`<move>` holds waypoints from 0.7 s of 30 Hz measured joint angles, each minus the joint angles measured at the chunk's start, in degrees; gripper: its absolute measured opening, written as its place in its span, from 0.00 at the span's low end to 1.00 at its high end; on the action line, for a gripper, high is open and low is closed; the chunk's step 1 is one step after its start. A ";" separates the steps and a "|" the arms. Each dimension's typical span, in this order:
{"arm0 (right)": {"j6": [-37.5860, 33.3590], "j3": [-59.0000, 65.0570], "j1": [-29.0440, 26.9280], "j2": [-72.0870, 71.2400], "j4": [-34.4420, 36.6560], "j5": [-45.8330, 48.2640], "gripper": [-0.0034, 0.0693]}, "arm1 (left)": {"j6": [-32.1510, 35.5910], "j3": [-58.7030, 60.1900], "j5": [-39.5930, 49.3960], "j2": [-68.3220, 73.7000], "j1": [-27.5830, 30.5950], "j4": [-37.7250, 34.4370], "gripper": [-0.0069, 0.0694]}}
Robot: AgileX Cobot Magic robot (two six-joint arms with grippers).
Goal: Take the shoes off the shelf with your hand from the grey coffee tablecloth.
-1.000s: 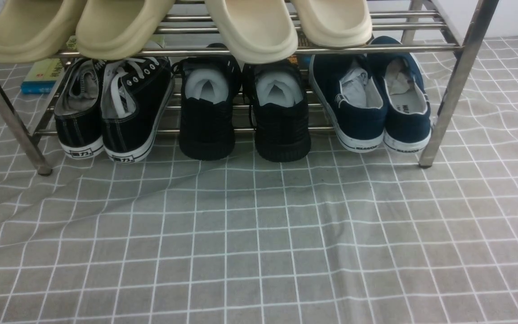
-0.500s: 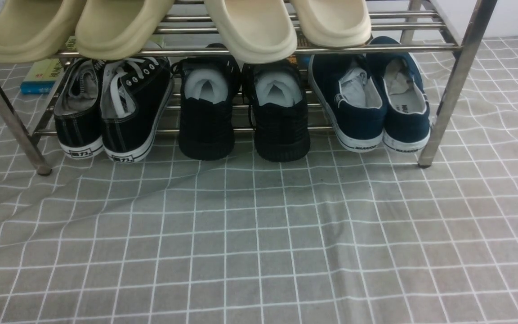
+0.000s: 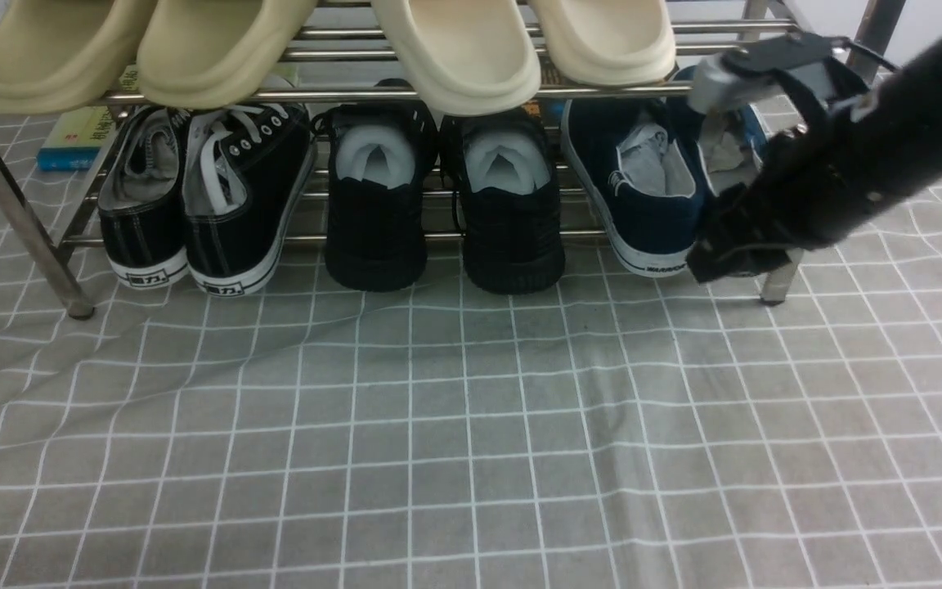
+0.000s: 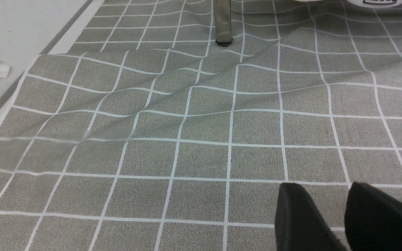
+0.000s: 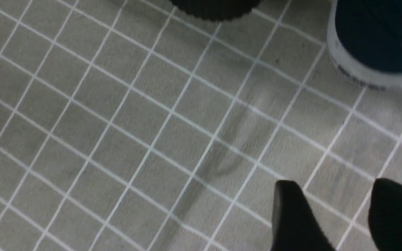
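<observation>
Grey coffee tablecloth [image 3: 471,425] is covering the desk all round both pincers. It is a soft grey-brown weave with thin white grid squares, and it is rippling in long creases.

Shelf [image 3: 356,92] is standing behind the right pincer [image 3: 720,260]. It is made of shiny round steel tubes, with angled legs and two tiers of horizontal bars.

The bulky black right arm is reaching in from the right side. Its pincer is hanging low in front of the lower tier, its two black fingers [image 5: 291,216] spread with cloth showing between them, gripping nothing.

The shoes [image 3: 651,204] are sitting on the lower tier at the right end. They are navy canvas with white rubber sole edges and crumpled paper inside. Long axes are running front to back, heels facing the robot, toes pointing away under the upper bars. One shoe is lying just left of the right pincer. The arm is hiding most of the other shoe.

The left pincer [image 4: 337,223] is hovering over bare cloth, well away from the shoes. Its fingers are slightly apart and empty.
</observation>
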 joint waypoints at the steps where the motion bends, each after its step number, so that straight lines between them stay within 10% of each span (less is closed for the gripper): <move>1: 0.13 -1.74 0.61 1.28 -1.13 -0.64 0.58 | 0.00 0.00 0.00 0.00 0.00 0.00 0.41; 7: 0.19 -11.21 2.94 7.99 -5.85 -2.08 0.74 | 0.00 0.00 0.00 0.00 0.00 0.00 0.41; 21: 0.19 -16.56 3.46 17.81 -13.82 -5.52 0.75 | 0.00 0.00 0.00 0.00 0.00 0.00 0.41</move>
